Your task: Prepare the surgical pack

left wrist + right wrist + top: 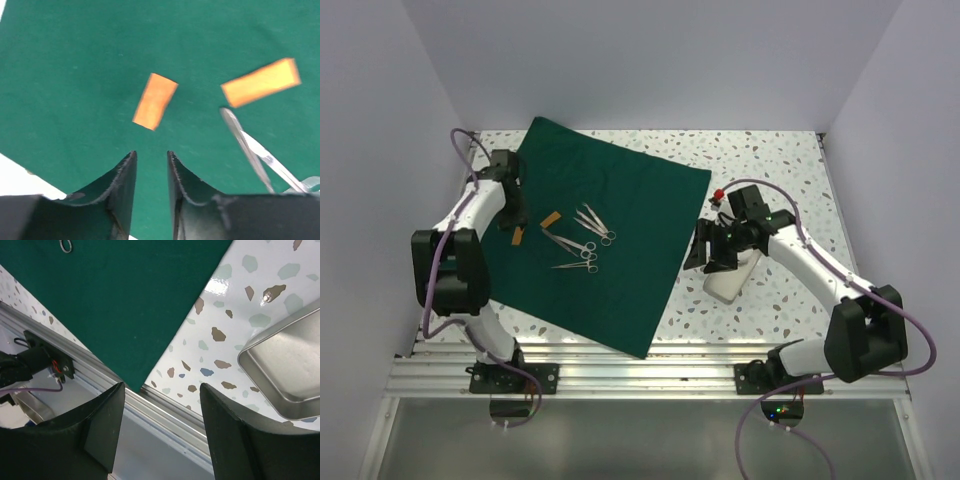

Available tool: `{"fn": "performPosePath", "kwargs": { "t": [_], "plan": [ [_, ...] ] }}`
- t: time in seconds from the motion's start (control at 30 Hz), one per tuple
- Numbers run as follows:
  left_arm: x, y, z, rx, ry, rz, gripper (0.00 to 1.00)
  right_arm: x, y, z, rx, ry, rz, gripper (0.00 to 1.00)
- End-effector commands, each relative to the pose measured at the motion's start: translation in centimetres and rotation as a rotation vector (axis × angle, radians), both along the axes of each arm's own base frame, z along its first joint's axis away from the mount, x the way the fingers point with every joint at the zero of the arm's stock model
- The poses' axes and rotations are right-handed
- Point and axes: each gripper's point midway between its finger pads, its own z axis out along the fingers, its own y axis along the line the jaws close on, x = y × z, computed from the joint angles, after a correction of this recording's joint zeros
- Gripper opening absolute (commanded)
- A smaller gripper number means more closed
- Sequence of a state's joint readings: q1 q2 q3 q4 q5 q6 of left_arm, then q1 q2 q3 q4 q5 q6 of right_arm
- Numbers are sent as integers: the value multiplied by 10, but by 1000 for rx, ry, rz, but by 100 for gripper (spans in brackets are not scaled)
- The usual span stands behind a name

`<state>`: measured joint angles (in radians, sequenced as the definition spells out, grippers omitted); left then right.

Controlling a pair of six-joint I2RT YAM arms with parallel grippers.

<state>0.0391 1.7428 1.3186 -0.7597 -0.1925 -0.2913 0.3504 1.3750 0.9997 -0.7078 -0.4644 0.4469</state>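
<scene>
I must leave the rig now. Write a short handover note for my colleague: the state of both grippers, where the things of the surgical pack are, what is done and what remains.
Left gripper: fingers a little apart, empty, above the green drape, near two orange rectangles.
Right gripper: open, empty, beside the steel tray, which stands on the speckled table, off the drape.
Done: the drape lies flat; the scissors and forceps lie near its middle.
Left: probably tray onto the drape, then folding. No gauze is visible.
</scene>
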Motion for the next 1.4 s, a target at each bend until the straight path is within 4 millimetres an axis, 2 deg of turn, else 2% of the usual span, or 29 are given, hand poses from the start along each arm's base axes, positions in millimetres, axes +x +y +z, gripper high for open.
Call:
{"fn": "performPosePath", "kwargs": {
  "t": [0.0, 0.07, 0.13, 0.23, 0.3, 0.47, 0.7, 1.2, 1.37],
  "plan": [
    [8, 4, 8, 200, 2, -18, 36, -9, 3, -2, 10, 12, 71, 65],
    [12, -2, -2, 239, 22, -16, 42, -8, 5, -5, 16, 16, 79, 65],
    [15, 1, -3, 280, 38, 1, 42, -8, 6, -6, 22, 22, 88, 65],
    [22, -13, -12, 328, 59, -46, 43, -9, 7, -8, 31, 29, 93, 65],
    [20, -9, -11, 383, 80, -42, 43, -9, 8, -9, 35, 31, 95, 65],
    [15, 0, -26, 453, 136, -46, 43, -10, 8, -9, 37, 29, 100, 65],
    [17, 6, -35, 500, 158, -59, 40, -12, 8, -14, 34, 38, 100, 65],
    [25, 10, -57, 532, 194, -66, 34, -16, 7, -20, 37, 57, 103, 65],
    [27, 13, -58, 550, 198, -70, 32, -15, 8, -21, 35, 60, 106, 65]
  ]
}}
